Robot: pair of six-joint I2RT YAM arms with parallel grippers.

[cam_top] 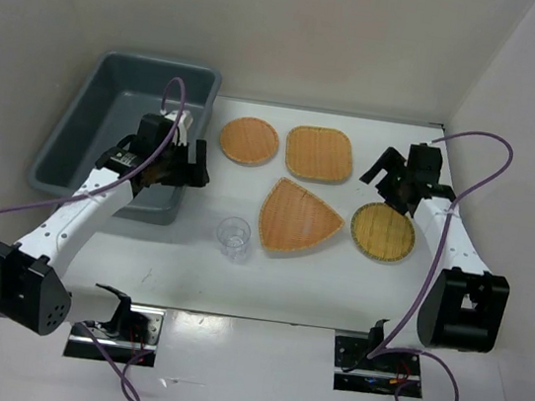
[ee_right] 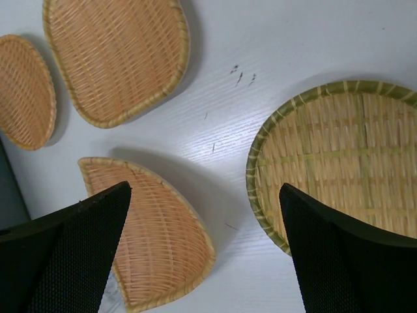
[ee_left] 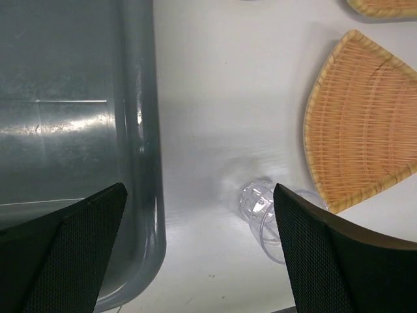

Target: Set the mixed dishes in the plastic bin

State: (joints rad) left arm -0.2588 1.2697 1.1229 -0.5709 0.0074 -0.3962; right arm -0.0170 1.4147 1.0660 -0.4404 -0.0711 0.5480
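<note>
The left gripper (ee_left: 199, 187) and right gripper (ee_right: 204, 187) gape wide, holding nothing. A smooth grey bin (cam_top: 68, 133) sits upper left on the white surface (cam_top: 188, 269). Centre to right lie a woven round tray (cam_top: 249, 140), square tray (cam_top: 319, 154), triangular tray (cam_top: 300, 217) and yellower tray (cam_top: 383, 232). The clear cup (cam_top: 233, 237) stands lower centre.

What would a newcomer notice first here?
In the middle lie a round tray, a square tray, a triangular tray and a yellow tray. A grey bin sits far left, no dish visible inside; a clear cup stands near the triangular tray. The left tool hangs open by the bin's rim, the right tool open beside the yellow tray.
</note>
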